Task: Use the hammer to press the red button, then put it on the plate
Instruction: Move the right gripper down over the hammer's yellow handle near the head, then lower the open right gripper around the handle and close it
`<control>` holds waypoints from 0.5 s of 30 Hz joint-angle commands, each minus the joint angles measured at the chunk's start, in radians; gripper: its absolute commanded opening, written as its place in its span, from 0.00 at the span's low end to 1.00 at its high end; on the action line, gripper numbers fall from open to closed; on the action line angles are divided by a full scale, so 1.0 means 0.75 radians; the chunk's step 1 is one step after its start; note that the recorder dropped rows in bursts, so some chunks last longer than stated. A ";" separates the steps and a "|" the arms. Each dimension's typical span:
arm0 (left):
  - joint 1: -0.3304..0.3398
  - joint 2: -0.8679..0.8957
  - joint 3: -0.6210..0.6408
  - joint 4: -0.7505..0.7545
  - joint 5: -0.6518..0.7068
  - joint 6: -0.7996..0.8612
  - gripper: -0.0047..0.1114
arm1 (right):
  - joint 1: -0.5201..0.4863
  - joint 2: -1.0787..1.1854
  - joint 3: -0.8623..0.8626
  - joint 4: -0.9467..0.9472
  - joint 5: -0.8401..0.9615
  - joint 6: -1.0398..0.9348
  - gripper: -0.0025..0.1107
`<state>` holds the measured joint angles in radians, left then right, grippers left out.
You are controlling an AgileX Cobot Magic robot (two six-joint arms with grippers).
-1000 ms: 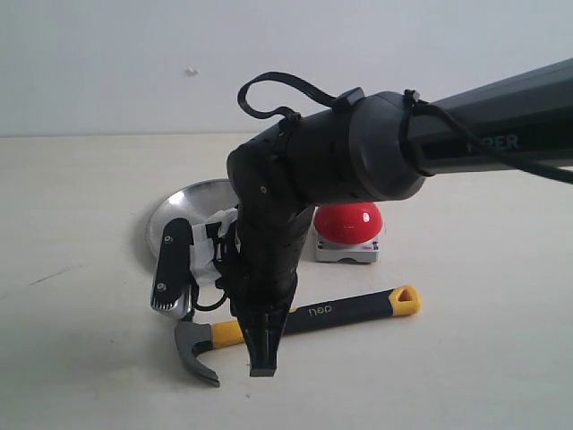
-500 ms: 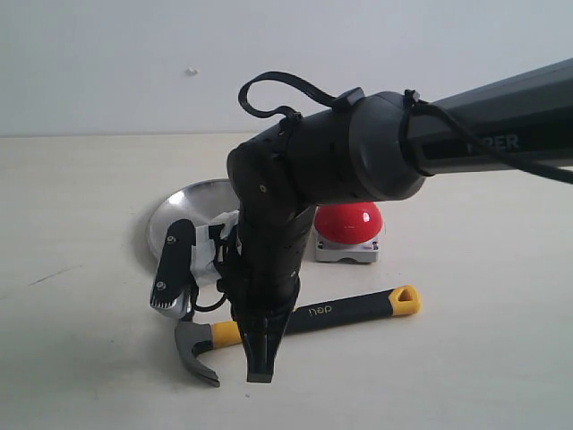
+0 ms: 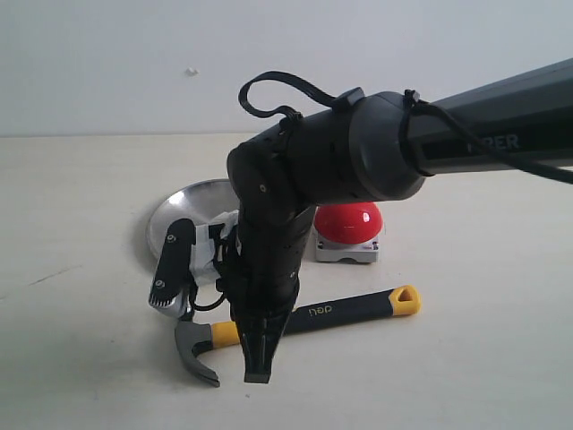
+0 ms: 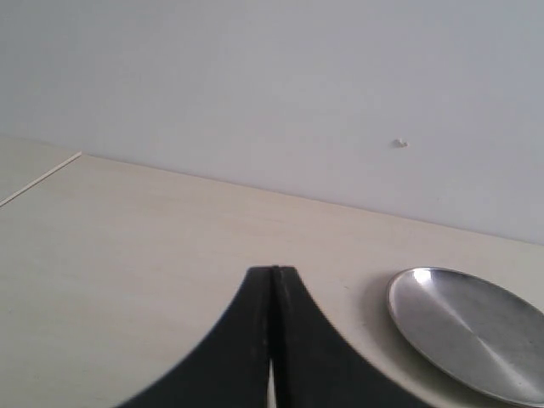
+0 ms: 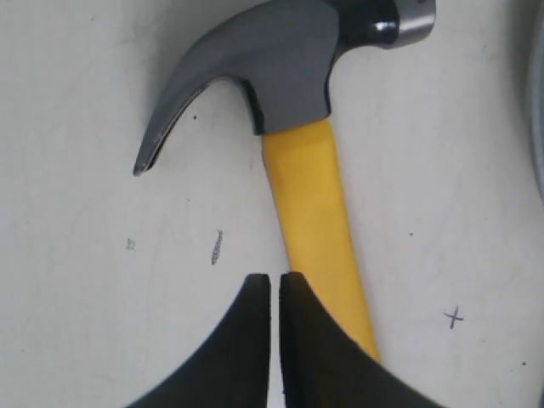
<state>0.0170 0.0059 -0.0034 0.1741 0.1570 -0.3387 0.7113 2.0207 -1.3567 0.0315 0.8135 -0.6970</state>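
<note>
The hammer (image 3: pixel 349 310) lies flat on the table, its dark head (image 3: pixel 193 349) at the left and its yellow looped end at the right. In the right wrist view its head (image 5: pixel 289 59) and yellow neck (image 5: pixel 310 204) lie just ahead of my right gripper (image 5: pixel 272 280). That gripper is shut with only a thin slit and nothing between its fingers. In the exterior view my right gripper (image 3: pixel 258 369) points down over the neck near the head. The red button (image 3: pixel 351 222) stands behind the handle. Further left lies the plate (image 3: pixel 183 210), (image 4: pixel 472 331). My left gripper (image 4: pixel 272 272) is shut and empty.
The right arm's thick black forearm (image 3: pixel 466 134) reaches in from the upper right and hides part of the plate and button. A pale wall (image 3: pixel 134 63) rises behind the table. Small pen marks (image 5: pixel 453 318) dot the table top near the hammer.
My right gripper has sunk very slightly toward the hammer's neck. The hammer, button and plate have not moved.
</note>
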 commanded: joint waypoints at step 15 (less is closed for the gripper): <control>0.002 -0.008 0.005 -0.005 -0.002 -0.012 0.04 | 0.004 0.002 -0.010 -0.169 -0.247 0.164 0.17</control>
<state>0.0170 0.0059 -0.0034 0.1741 0.1570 -0.3387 0.7113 2.0207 -1.3583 -0.0811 0.6404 -0.6432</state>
